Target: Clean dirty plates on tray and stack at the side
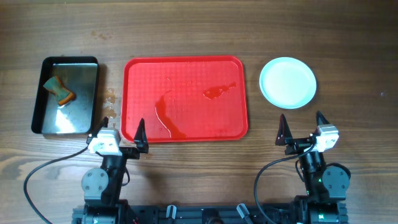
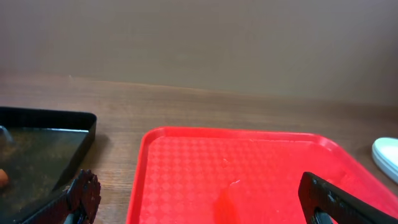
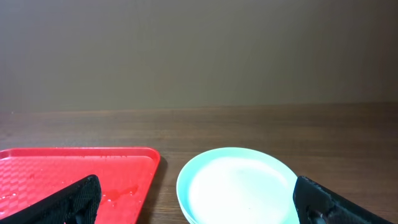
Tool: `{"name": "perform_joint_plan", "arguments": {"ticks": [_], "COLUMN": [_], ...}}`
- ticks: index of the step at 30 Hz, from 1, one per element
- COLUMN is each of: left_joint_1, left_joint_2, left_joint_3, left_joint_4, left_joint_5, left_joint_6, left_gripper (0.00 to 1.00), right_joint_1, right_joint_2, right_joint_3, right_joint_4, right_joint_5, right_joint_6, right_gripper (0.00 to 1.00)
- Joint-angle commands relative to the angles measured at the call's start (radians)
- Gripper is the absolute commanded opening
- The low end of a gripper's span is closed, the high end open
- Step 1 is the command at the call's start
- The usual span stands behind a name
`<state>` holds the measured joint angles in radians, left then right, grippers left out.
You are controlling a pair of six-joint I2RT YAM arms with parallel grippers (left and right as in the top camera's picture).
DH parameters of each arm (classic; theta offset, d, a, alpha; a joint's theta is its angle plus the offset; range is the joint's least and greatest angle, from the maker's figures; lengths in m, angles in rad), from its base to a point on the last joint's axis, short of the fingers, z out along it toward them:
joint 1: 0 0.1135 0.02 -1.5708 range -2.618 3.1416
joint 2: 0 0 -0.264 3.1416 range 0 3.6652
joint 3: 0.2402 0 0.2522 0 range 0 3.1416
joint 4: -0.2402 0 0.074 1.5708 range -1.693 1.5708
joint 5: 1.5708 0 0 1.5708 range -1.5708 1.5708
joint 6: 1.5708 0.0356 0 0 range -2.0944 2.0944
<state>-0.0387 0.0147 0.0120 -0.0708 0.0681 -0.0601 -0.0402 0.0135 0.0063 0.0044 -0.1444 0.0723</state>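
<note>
The red tray (image 1: pixel 186 74) lies in the middle of the table with no plates on it, only wet streaks (image 1: pixel 165 112). It also shows in the left wrist view (image 2: pixel 249 168) and the right wrist view (image 3: pixel 68 165). The pale mint plates (image 1: pixel 287 82) sit in a stack to the right of the tray; the stack also shows in the right wrist view (image 3: pixel 239 186). How many are in the stack I cannot tell. My left gripper (image 1: pixel 122 130) is open and empty at the tray's near left corner. My right gripper (image 1: pixel 303 129) is open and empty just in front of the plates.
A black metal pan (image 1: pixel 65 96) stands left of the tray with a green and orange sponge (image 1: pixel 57 89) in it. Small brown spots (image 1: pixel 111 96) mark the wood between pan and tray.
</note>
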Motion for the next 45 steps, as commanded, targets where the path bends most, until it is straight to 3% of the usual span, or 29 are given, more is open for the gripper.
{"name": "perform_joint_plan", "arguments": {"ticks": [1, 4, 45], "left_joint_1": [-0.004, -0.005, -0.005], "left_joint_2": [-0.012, -0.012, -0.012], "left_joint_3": [-0.006, -0.006, -0.006], "left_joint_4": [-0.006, -0.006, -0.005], "left_joint_5": [-0.014, -0.019, -0.032], "left_joint_6": [0.090, 0.135, 0.131], "left_gripper": [1.00, 1.00, 1.00], "right_joint_1": [-0.002, -0.002, -0.002], "right_joint_2": [-0.010, -0.010, -0.010], "right_joint_3": [-0.001, -0.001, -0.001], "right_joint_4": [0.003, 0.003, 0.003], "right_joint_5": [0.015, 0.015, 0.015], "right_joint_6": [-0.017, -0.017, -0.017], "right_gripper": [1.00, 1.00, 1.00]}}
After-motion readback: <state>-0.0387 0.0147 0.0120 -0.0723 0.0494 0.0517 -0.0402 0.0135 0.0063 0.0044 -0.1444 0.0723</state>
